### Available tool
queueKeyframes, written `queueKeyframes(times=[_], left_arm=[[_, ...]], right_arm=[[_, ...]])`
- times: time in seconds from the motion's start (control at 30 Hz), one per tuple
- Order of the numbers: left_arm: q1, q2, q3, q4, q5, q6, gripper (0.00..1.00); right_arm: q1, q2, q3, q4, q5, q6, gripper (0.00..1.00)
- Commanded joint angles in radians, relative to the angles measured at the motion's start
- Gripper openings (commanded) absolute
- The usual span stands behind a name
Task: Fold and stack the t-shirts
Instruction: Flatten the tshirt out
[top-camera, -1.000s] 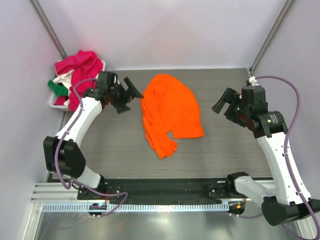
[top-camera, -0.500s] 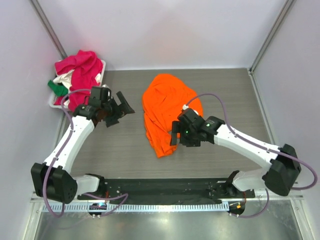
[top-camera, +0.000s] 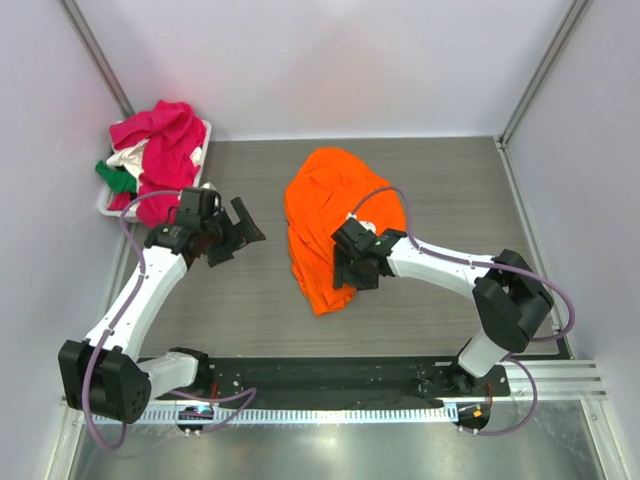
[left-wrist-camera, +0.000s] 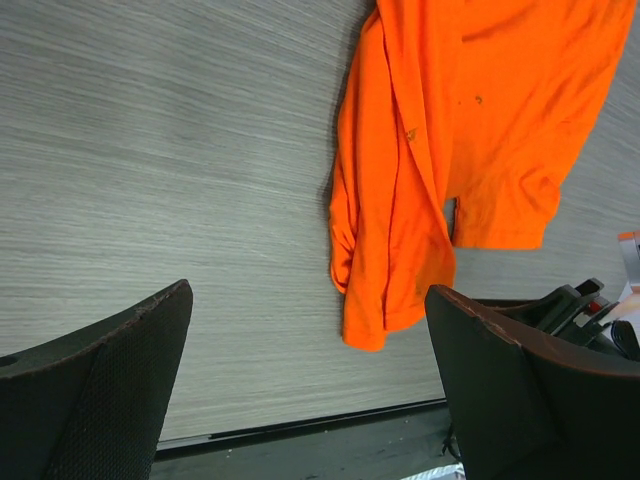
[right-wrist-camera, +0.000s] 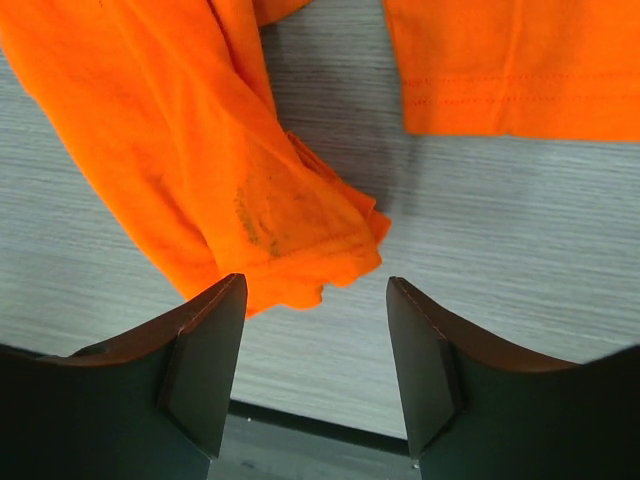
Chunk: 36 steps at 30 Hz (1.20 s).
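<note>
A bright orange t-shirt (top-camera: 335, 215) lies crumpled in the middle of the grey table (top-camera: 450, 190); it also shows in the left wrist view (left-wrist-camera: 440, 150) and in the right wrist view (right-wrist-camera: 200, 160). My right gripper (top-camera: 347, 270) is open, low over the shirt's near bunched end (right-wrist-camera: 300, 240), with nothing between its fingers. My left gripper (top-camera: 240, 232) is open and empty over bare table, left of the shirt. Magenta-pink (top-camera: 160, 135), white (top-camera: 128, 158) and green (top-camera: 112, 175) shirts lie heaped at the back left.
A white basket (top-camera: 204, 150) holds the heap at the table's back left corner. A black strip (top-camera: 320, 375) runs along the near edge. Grey walls and metal posts close in the sides.
My right arm swung in from the right side and came down over the near end of the orange shirt. My left gripper drew back a little toward the near left.
</note>
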Motion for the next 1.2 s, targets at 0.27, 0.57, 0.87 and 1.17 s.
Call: queueKeyframes(times=[0.27,0.57,0.87,1.17], left_arm=[[0.004,-0.024,-0.019,0.049,0.007,0.011,0.99],[0.004,-0.049,-0.034,0.043,0.007,0.011,0.99],[0.004,-0.049,-0.048,0.052,0.022,-0.003,0.98],[0.004,-0.053,-0.057,0.050,0.022,-0.003,0.96]], right_arm=[[-0.001,0.040,0.017,0.091,0.035,-0.026,0.50],[0.000,0.025,0.003,0.082,0.079,-0.030,0.55],[-0.001,0.033,-0.019,0.085,0.087,-0.046,0.53],[-0.001,0.054,-0.017,0.128,0.069,-0.058,0.34]])
